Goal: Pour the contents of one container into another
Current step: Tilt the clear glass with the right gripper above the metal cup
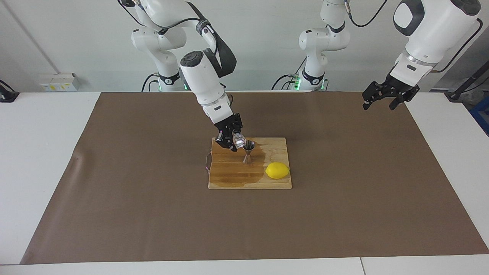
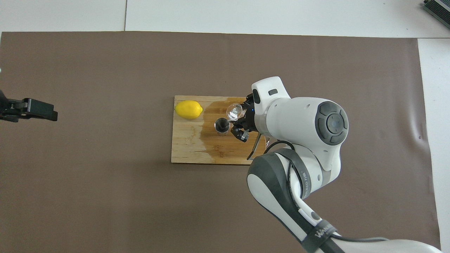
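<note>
The small clear glass cup (image 1: 238, 141) is held in my right gripper (image 1: 230, 142), tipped on its side with its mouth just above the rim of the jigger. It also shows in the overhead view (image 2: 234, 111), as does my right gripper (image 2: 240, 123). The silver hourglass-shaped jigger (image 1: 248, 151) (image 2: 221, 126) stands upright on the wooden cutting board (image 1: 237, 177) (image 2: 190, 147). My left gripper (image 1: 386, 100) (image 2: 31, 109) waits open and empty in the air over the left arm's end of the table.
A yellow lemon (image 1: 277, 170) (image 2: 188, 109) lies on the board, beside the jigger and farther from the robots. A dark wet patch (image 1: 244, 173) covers much of the board. A brown mat (image 1: 153, 214) covers the table.
</note>
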`<state>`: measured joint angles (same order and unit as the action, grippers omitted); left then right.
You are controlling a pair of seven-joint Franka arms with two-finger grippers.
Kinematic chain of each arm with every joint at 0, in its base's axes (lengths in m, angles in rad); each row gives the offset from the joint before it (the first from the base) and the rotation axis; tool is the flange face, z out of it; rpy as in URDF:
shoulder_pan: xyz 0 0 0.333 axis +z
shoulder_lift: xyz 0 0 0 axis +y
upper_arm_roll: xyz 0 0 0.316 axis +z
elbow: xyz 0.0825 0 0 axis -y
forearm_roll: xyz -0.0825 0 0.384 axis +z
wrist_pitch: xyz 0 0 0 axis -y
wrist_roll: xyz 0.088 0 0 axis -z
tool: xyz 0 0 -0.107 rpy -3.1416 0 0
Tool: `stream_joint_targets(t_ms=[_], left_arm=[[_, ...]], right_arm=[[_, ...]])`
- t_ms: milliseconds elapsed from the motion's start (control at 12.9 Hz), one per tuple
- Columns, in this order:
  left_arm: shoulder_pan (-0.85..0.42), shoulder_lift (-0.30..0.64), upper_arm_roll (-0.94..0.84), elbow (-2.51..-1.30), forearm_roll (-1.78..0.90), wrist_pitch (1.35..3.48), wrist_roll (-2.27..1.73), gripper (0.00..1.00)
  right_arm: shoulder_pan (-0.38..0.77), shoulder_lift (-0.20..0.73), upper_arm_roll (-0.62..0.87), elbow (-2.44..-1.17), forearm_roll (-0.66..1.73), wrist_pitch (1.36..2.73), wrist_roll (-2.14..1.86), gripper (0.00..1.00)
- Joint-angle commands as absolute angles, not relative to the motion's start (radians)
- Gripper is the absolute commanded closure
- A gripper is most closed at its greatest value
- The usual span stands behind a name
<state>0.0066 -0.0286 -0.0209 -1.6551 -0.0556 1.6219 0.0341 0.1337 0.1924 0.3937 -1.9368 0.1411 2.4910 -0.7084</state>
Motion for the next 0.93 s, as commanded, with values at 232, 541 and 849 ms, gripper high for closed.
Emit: stream_joint_targets(t_ms=[232,541,849], left_arm=[[0.009,-0.049,-0.018,-1.68,-0.063,1.625,0.032,0.0],[0.014,-0.049,-0.018,-1.68,-0.063,1.626,0.032,0.0],[0.014,-0.049,-0.018,-1.68,-0.063,1.624,0.032,0.0]], right_arm=[[0.121,0.19,0.452,-1.931,-0.072,2.448,-0.477,0.84],[0.123,0.189,0.462,-1.901,-0.104,2.34,-0.474,0.84],[0.124,0.199,0.463,-1.842,-0.133,2.272,-0.44,0.85]])
